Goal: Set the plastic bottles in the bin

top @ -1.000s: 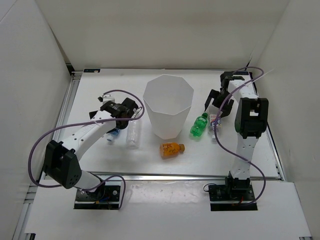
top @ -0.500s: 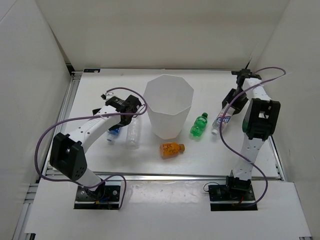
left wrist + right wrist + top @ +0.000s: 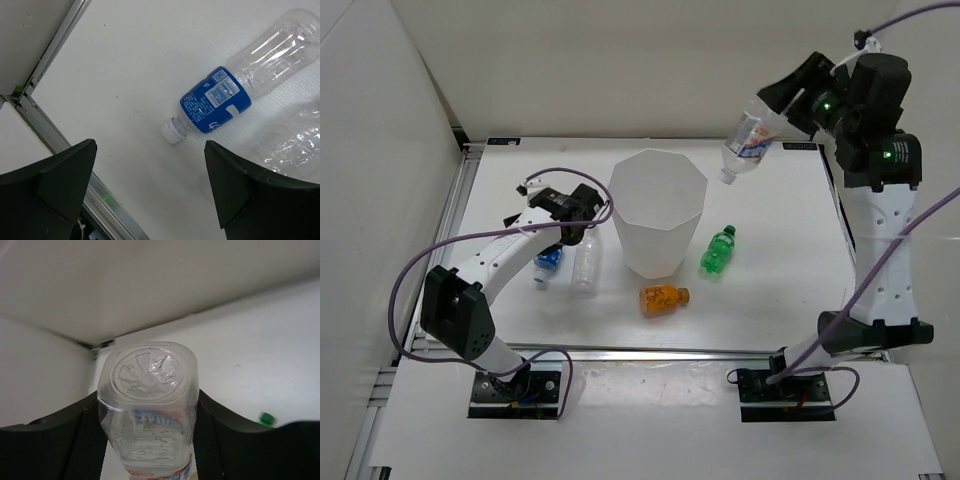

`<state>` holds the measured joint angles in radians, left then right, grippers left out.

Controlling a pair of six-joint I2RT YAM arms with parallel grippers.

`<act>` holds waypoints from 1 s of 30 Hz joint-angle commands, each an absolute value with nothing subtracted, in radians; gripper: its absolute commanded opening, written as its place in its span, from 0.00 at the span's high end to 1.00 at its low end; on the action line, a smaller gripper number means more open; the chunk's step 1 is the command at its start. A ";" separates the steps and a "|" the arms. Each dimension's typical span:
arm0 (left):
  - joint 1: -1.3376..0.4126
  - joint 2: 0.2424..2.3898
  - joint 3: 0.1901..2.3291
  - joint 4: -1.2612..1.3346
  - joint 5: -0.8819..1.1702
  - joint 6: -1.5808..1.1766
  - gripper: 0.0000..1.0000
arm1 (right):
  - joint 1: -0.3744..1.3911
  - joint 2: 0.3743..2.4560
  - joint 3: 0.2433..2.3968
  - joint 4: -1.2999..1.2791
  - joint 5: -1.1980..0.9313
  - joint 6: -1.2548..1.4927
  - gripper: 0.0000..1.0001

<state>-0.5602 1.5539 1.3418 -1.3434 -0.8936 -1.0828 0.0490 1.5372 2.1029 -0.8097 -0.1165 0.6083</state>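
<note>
Left gripper hovers, jaws wide apart, over a blue-labelled bottle, with the plain clear bottle beside it. The bin holds none (all five sit outside). The orange bottle and green bottle lie near it, and the right gripper clamps the second labelled bottle aloft, right of the rim

Bin: translucent white plastic, smooth faceted walls, soft sheen.
Raised bottle: thin clear plastic, glossy, moulded star base, printed blue-and-white label.
Labelled bottle: clear ribbed plastic, glossy blue label, white plastic cap.
Plain bottle: clear, crinkled plastic.
Green bottle, orange bottle: coloured, shiny plastic.
Table: matt white.
Edge rail: brushed metal.
Left gripper: matt black plastic fingers.
Cables: smooth purple sheath.
</note>
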 commanded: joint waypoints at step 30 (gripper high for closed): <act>-0.540 1.404 1.324 -1.373 -1.034 -1.098 0.00 | -0.055 1.626 1.687 -0.916 -0.158 0.756 0.00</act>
<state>-0.5442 1.4220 1.3197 -1.3537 -1.0138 -1.1152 -0.0273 1.5036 1.8618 -0.8181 -0.0616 0.6819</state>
